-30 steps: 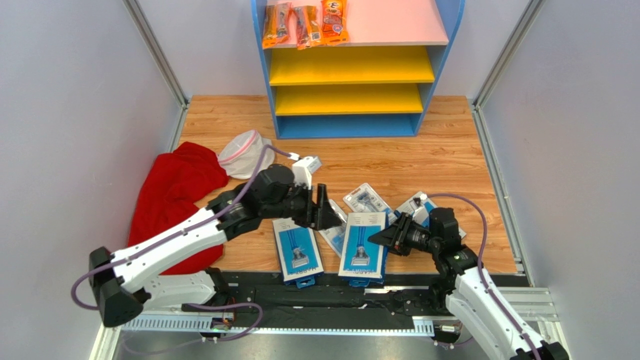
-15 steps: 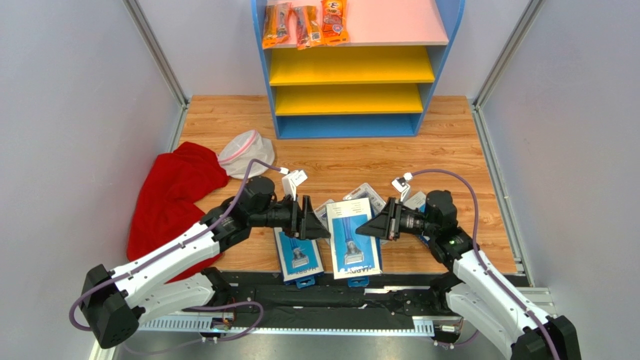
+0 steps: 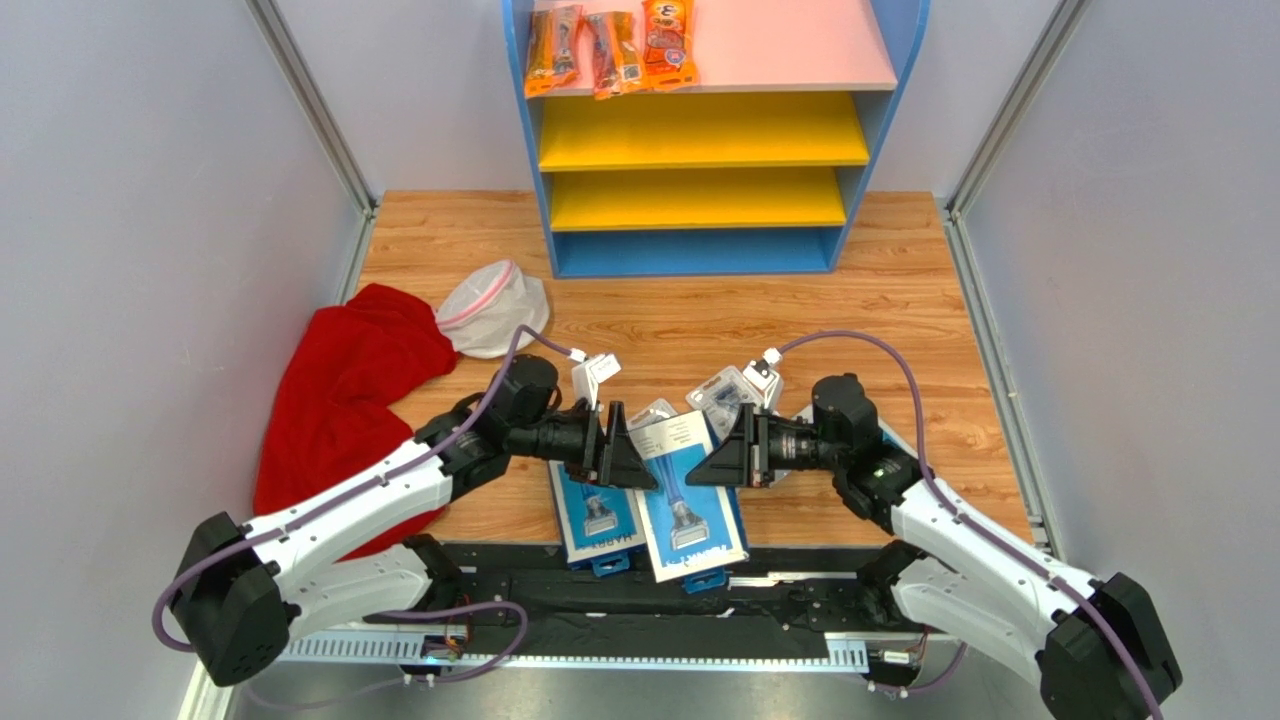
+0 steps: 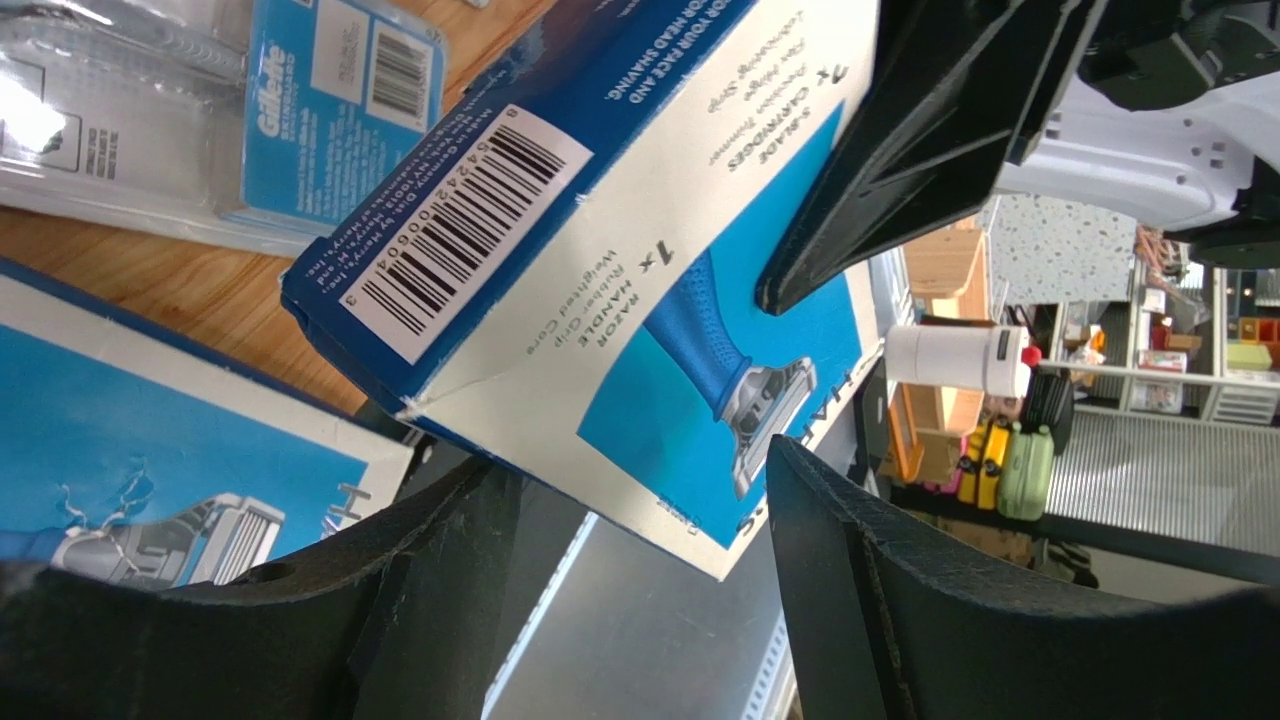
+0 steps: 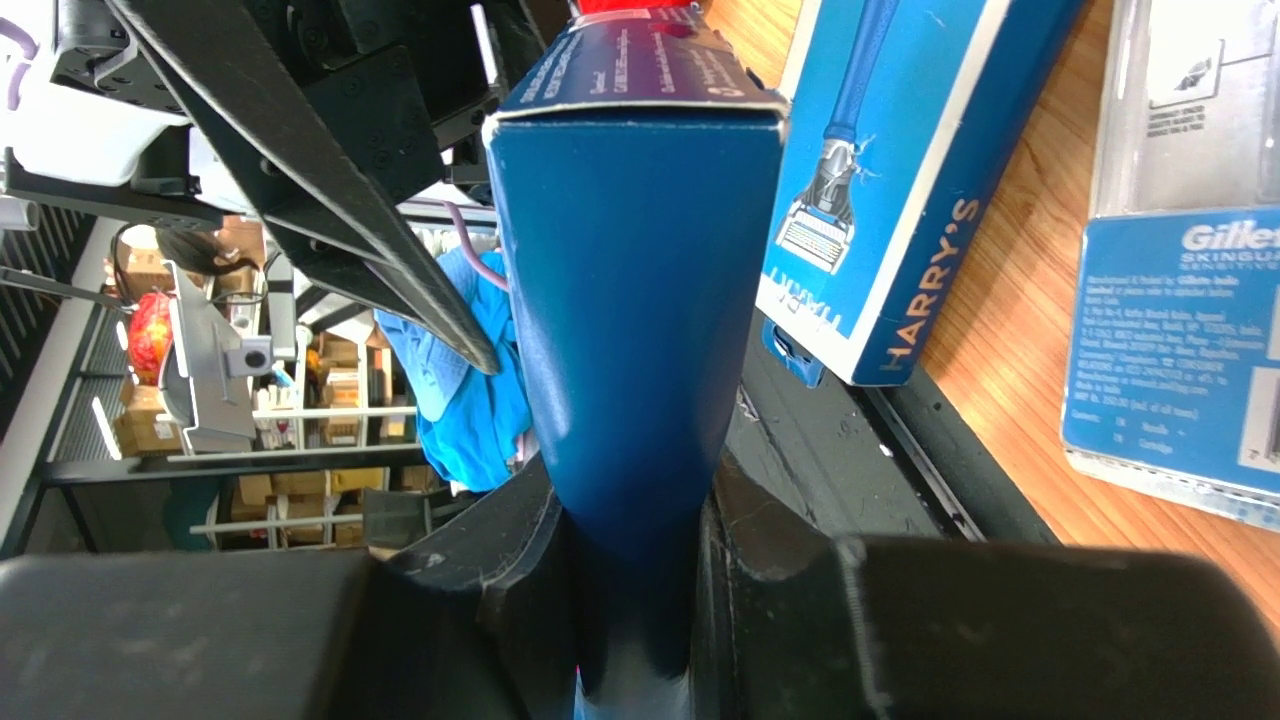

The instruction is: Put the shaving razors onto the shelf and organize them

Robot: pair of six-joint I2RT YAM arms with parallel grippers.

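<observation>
While clamping blue cardboard razor pack (image 3: 684,518) in right gripper (image 3: 703,471), holding left gripper (image 3: 640,459) open alongside. None on blue-framed yellow shelf (image 3: 684,252) yet.

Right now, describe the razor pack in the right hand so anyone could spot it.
From the blue shelf, come down the wooden table to its near edge. There, the large blue pack pinched in the right hand is raised and tilted; its neighbours lie flat.
</observation>
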